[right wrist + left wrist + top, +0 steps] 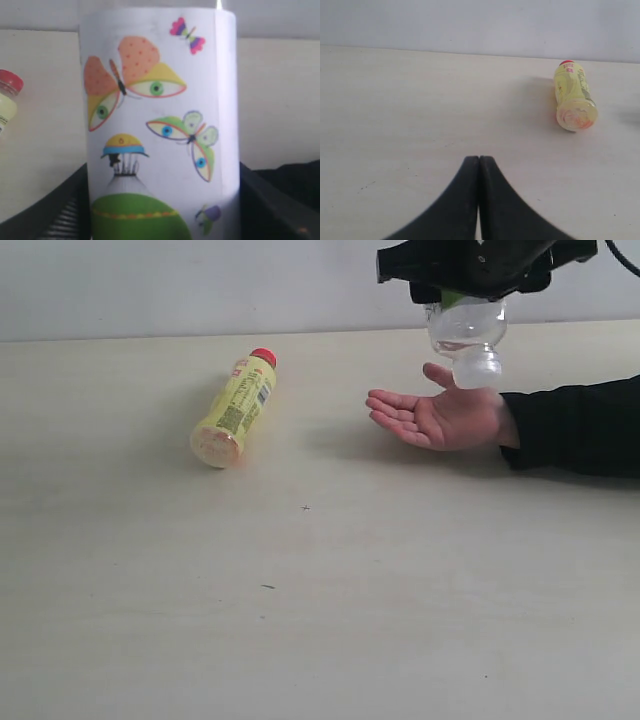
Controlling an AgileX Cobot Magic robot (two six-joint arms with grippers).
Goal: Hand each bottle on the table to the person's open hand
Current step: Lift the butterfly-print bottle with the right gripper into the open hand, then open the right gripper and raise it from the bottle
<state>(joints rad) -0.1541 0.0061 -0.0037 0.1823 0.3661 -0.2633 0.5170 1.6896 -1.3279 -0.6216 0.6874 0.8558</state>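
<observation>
Handover seems under way: right fingers clamp the clear bottle just above the open hand. The yellow bottle, at nine o'clock from this hand, lies on the table, not yet given; left fingers are together, empty.

You see: table matt, faint wood grain; yellow bottle glossy plastic; clear bottle shiny plastic, smooth printed label.

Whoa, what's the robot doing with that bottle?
The robot's right hand holds a clear bottle with butterfly pictures, cap down, just above a person's open palm. It has not let go yet. A yellow bottle with a red cap lies on its side on the table, untouched. The robot's left hand is shut and empty.
</observation>
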